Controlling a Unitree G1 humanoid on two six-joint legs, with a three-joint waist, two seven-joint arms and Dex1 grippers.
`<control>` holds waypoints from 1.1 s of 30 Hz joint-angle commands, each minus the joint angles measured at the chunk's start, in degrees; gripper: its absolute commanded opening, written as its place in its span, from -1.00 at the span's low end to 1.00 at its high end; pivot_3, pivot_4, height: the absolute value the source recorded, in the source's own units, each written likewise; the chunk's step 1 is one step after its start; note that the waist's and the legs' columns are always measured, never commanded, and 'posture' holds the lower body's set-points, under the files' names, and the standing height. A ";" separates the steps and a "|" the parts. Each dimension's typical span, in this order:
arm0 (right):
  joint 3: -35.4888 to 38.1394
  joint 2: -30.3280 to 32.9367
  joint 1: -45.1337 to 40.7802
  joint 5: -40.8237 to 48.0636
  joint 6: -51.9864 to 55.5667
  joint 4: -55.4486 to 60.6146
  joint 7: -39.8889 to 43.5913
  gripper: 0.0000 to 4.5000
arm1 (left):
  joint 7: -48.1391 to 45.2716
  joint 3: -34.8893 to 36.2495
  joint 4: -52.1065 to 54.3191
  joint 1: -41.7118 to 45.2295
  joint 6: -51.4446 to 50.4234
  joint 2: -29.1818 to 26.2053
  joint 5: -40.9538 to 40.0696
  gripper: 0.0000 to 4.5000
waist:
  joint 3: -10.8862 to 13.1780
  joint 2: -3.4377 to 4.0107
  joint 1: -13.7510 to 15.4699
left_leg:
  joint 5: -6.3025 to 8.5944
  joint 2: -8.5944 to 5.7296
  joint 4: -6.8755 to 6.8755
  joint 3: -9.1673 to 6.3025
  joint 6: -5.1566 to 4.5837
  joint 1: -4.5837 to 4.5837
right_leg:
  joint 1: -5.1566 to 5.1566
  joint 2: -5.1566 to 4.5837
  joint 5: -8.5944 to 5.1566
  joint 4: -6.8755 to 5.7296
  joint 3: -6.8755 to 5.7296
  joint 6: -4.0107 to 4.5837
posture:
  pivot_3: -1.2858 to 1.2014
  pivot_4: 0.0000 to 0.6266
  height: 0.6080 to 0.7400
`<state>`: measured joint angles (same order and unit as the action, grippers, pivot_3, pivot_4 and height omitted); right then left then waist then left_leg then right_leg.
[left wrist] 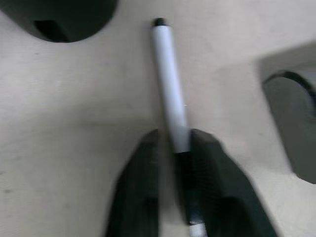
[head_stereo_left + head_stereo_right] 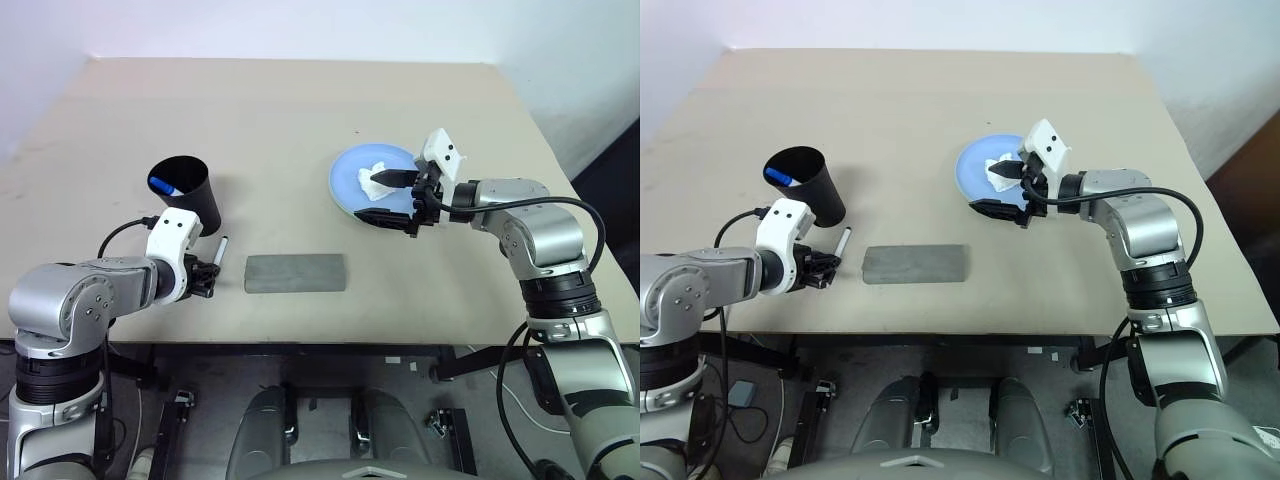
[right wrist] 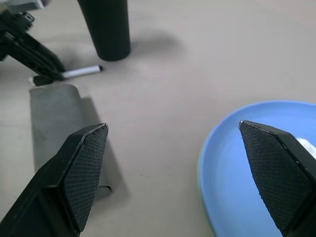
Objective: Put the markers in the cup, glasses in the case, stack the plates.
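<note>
While left pincer [image 1: 174,148] closes on marker [image 1: 170,89], right pincer [image 3: 173,163] gapes.

Even, soft light falls from above on the table [image 2: 300,110], bright but without glare. Shadows are faint: a small grey one hugs the cup [image 2: 186,190] base, another sits under the case [image 2: 295,272]. Both head views are sharp across the frame, the upper left wall washed pale. The left wrist view is blurred, the marker [image 1: 170,89] and black fingers [image 1: 140,187] smeared. The right wrist view is crisp on its near fingers [image 3: 81,173].
</note>
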<state>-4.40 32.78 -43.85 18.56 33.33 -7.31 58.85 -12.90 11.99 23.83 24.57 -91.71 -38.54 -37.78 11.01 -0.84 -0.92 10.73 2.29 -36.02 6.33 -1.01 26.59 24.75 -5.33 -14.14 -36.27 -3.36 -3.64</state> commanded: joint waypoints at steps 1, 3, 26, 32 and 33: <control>0.17 0.16 -1.26 -0.49 -1.24 0.00 -0.28 1.00 | -1.53 -0.14 0.79 0.50 -0.76 -1.39 0.75 -0.99 | 0.00 0.00 -0.04 | 0.00 0.00 0.01 0.00 0.00 -0.01 | 0.01 0.00 0.00 0.00 0.00 0.00 | 0.03 -0.52 0.57; 0.26 -0.09 -1.32 -0.54 -1.45 -0.32 -0.28 1.00 | -2.18 -0.03 0.53 0.89 -0.73 -1.80 0.98 -0.99 | 0.00 0.00 -0.07 | 0.00 0.00 0.03 0.00 0.00 0.00 | 0.03 0.01 0.00 0.00 0.00 0.00 | 0.03 -0.52 0.57; 2.04 1.22 -0.16 2.01 -3.25 2.07 2.84 1.00 | -22.07 4.71 1.85 -3.57 56.18 2.57 5.07 -0.99 | 0.00 0.01 0.11 | -0.01 -0.05 -0.15 0.13 -0.02 0.64 | 0.48 -0.13 0.03 0.02 -0.02 0.01 | 0.03 -0.52 0.57; 3.49 1.68 1.55 4.23 -1.17 3.44 2.71 1.00 | -22.49 6.48 -2.13 -1.12 64.36 4.27 4.91 -0.99 | 0.00 0.01 0.14 | -0.16 -0.03 -0.18 0.13 -0.28 0.65 | 0.45 -0.03 0.15 0.02 -0.17 -0.22 | 0.03 -0.52 0.57; 3.44 1.67 1.68 4.29 -0.93 3.67 2.52 1.00 | -21.58 6.66 -3.30 -0.17 64.72 4.45 5.20 -0.99 | 0.00 0.01 0.16 | -0.18 -0.02 -0.21 0.13 -0.31 0.65 | 0.43 -0.02 0.18 0.01 -0.19 -0.28 | 0.03 -0.52 0.57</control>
<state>-2.81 33.62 -41.90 21.55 32.19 -6.42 61.44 -35.73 16.60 20.79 22.47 -29.35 -34.01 -32.70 11.02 -0.83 -0.76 10.52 2.29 -36.27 6.45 -1.37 27.25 25.15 -5.31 -13.92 -36.27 -3.57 -4.00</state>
